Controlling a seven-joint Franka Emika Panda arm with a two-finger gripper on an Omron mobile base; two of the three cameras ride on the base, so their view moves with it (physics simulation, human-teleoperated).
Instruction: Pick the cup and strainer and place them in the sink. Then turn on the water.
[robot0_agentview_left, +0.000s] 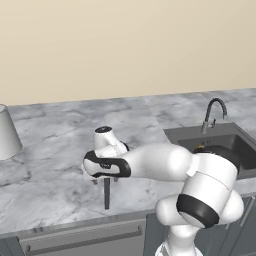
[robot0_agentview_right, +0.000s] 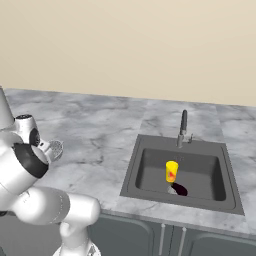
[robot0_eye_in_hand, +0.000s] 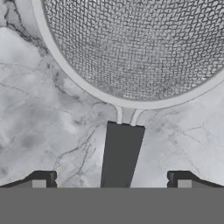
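The strainer (robot0_eye_in_hand: 131, 48) lies flat on the marble counter, its round grey mesh head large in the hand view and its dark handle (robot0_eye_in_hand: 120, 155) running down between my fingertips (robot0_eye_in_hand: 41, 180). My gripper (robot0_eye_in_hand: 111, 181) is open, straddling the handle close above it, with a gap on both sides. From the left base view the gripper (robot0_agentview_left: 103, 178) hangs over the handle (robot0_agentview_left: 106, 195) near the counter's front edge. The mesh head (robot0_agentview_right: 55, 148) peeks out beside my arm. The yellow cup (robot0_agentview_right: 171, 171) stands upright inside the dark sink (robot0_agentview_right: 131, 175). No water runs from the gooseneck tap (robot0_agentview_right: 183, 127).
A pale grey cone-shaped vessel (robot0_agentview_left: 7, 134) stands at the far left of the counter. The sink (robot0_agentview_left: 175, 134) and tap (robot0_agentview_left: 215, 111) lie to the right of my arm. Cabinet fronts run below the counter edge.
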